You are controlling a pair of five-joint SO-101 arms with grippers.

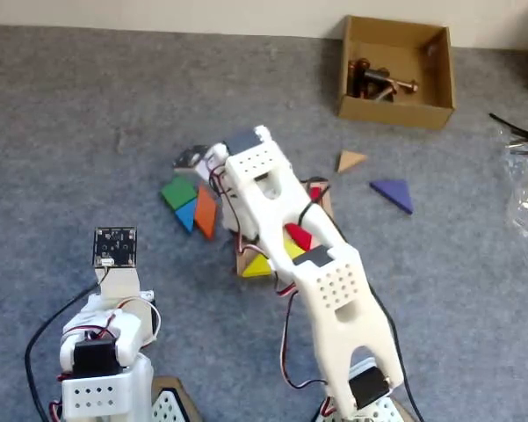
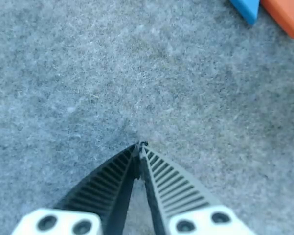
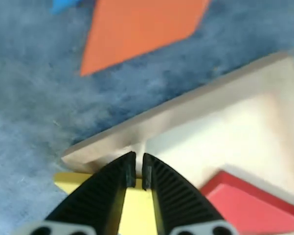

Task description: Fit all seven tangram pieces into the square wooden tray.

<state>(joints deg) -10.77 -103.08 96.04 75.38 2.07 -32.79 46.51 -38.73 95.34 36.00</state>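
My right gripper (image 3: 138,164) is shut, its tips just over a corner of the square wooden tray (image 3: 186,105). Under its fingers a yellow piece (image 3: 137,208) lies in the tray, with a red piece (image 3: 244,205) beside it. An orange piece (image 3: 142,29) and a blue piece (image 3: 63,5) lie on the carpet beyond the tray's rim. In the high view the right arm (image 1: 334,281) covers most of the tray (image 1: 321,189); green (image 1: 177,192), blue (image 1: 186,215) and orange (image 1: 206,211) pieces lie to its left. My left gripper (image 2: 139,146) is shut over bare carpet.
A tan triangle (image 1: 350,160) and a purple triangle (image 1: 393,192) lie on the carpet to the right of the tray. A cardboard box (image 1: 395,105) with small metal things stands at the back right. Clear plastic (image 1: 527,189) lies at the right edge.
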